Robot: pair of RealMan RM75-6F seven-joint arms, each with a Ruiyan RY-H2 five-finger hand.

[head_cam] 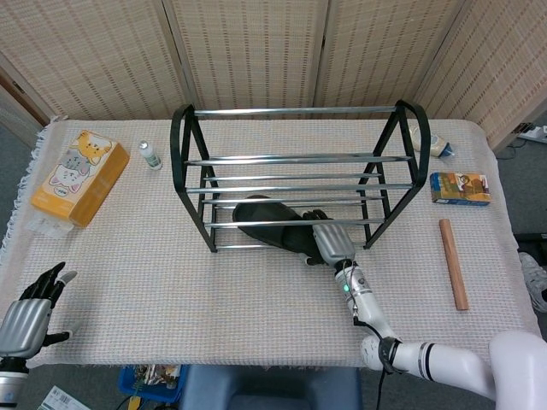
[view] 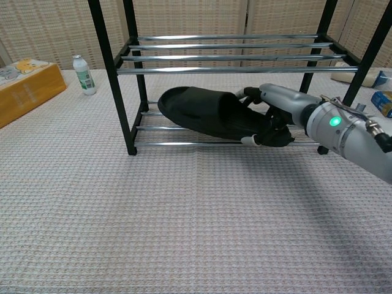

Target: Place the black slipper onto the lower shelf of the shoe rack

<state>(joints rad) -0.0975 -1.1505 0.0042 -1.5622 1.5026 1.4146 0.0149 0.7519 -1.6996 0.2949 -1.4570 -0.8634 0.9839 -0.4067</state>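
Right hand (view: 278,116) clamped on heel end of black rubber slipper (view: 205,111). Slipper lies toe-left over lower chrome rails of black-framed metal shoe rack (view: 116,79). Left hand (head_cam: 26,316) well left of rack, fingers spread, empty.

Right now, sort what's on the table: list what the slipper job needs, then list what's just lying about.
Job:
black slipper
shoe rack, lower shelf
right hand, holding the slipper

Lying about:
tissue box
small bottle
wooden stick
snack box
left hand, idle
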